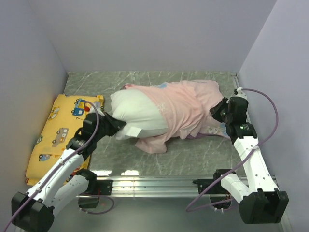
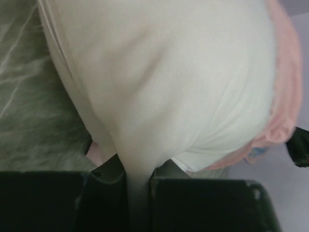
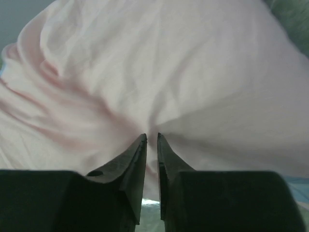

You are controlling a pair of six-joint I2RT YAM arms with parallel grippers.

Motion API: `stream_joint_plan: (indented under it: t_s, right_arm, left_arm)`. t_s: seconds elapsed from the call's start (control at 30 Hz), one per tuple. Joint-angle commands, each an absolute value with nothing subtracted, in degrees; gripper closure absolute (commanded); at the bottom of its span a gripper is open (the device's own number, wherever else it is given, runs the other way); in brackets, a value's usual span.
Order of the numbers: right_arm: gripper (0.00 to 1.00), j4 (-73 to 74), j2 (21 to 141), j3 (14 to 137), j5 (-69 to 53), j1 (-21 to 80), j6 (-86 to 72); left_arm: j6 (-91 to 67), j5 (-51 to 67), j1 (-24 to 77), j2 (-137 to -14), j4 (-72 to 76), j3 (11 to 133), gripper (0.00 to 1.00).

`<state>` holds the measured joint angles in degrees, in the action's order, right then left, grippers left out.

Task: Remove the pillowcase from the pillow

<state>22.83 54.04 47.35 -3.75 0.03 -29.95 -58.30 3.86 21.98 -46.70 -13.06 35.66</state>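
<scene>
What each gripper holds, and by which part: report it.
Left gripper pinches the plain white stuffed pillow by a fold at its bared end. Right gripper holds nothing; it is at the right end of the thin pale pink fabric pillowcase.

No text, label, brand or number is legible on the pale pink fabric pillowcase (image 1: pixel 188 104), the yellow vehicle-print cushion (image 1: pixel 53 137) or elsewhere.

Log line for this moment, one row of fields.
left pincer: shut on pillow | right pincer: slightly open, empty, at pillowcase | pillowcase: partly off
</scene>
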Motion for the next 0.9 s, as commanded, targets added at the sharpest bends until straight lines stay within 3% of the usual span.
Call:
stream_joint_plan:
  t_s: [0.0,0.03,0.27,0.47,0.6,0.7,0.73,0.77,0.83,0.87]
  right_arm:
    - [0.69,20.1,51.2,50.9,-5.9,0.3,-24.2]
    - [0.61,20.3,52.5,52.3,-6.7,2.9,-23.5]
    - [0.39,20.6,65.4,67.0,0.2,24.9,-15.9]
    - [0.28,24.9,84.0,80.5,9.2,32.1,-10.6]
    - [0.27,26.8,93.8,86.9,12.2,33.0,-9.1]
    - [0.34,29.8,99.8,92.4,15.5,32.9,-9.5]
    - [0.41,30.6,100.9,93.6,17.7,32.7,-9.9]
    - [0.68,32.0,102.1,95.2,19.8,32.1,-11.4]
    - [0.96,33.4,102.5,96.2,26.1,30.0,-14.0]
    - [1.00,35.3,102.4,96.9,27.1,28.5,-17.2]
  left_arm:
    - [-63.5,4.3,20.7,-43.6,-3.5,27.3,1.00]
    - [-64.8,4.9,21.4,-43.5,-2.8,25.7,1.00]
    - [-68.2,0.2,27.0,-43.2,-3.1,18.0,1.00]
    - [-69.2,0.2,27.3,-44.1,-3.3,15.5,1.00]
    - [-69.8,-1.5,27.3,-43.9,-3.1,14.4,1.00]
    - [-70.0,-1.8,27.4,-43.5,-3.9,14.5,1.00]
    - [-70.1,-1.8,27.5,-42.9,-4.1,14.6,1.00]
    - [-70.4,-2.0,27.6,-42.5,-5.1,14.5,1.00]
    - [-70.8,-2.3,27.6,-40.2,-6.4,14.6,1.00]
    - [-70.8,-2.9,27.6,-39.2,-7.5,14.7,1.00]
